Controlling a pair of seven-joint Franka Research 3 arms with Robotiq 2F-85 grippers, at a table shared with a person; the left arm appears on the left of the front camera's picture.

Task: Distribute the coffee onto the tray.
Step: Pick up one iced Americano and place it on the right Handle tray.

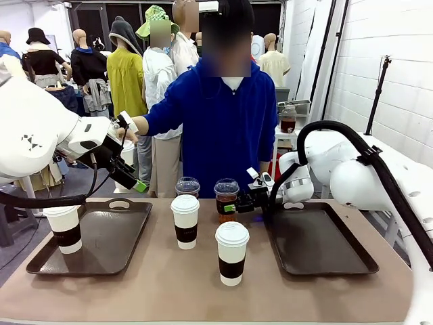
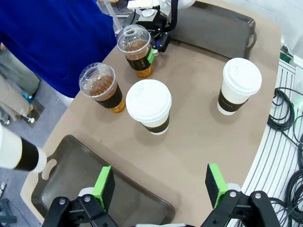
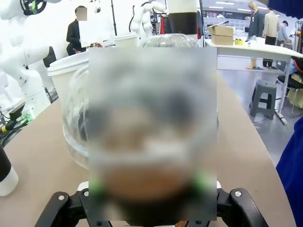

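Note:
My right gripper [image 1: 231,206] is shut on a clear dome-lidded cup of brown coffee [image 1: 226,196] at the table's far middle; its green pads [image 3: 97,187] press both sides of that cup. A second clear cup [image 1: 187,187] stands just left of it. Two white lidded cups with dark sleeves stand in the middle, one farther back [image 1: 185,221] and one nearer [image 1: 232,252]. Another white cup [image 1: 63,229] stands on the left tray [image 1: 115,237]. My left gripper [image 1: 133,177] hangs open above that tray's far edge, its fingers [image 2: 104,187] wide apart and holding nothing.
The right tray [image 1: 318,244] lies bare by my right arm. A person in a blue top stands at the far side, one hand [image 1: 130,130] reaching to a white cup [image 2: 19,153] behind my left gripper. Cables [image 2: 284,109] lie off the table's near side.

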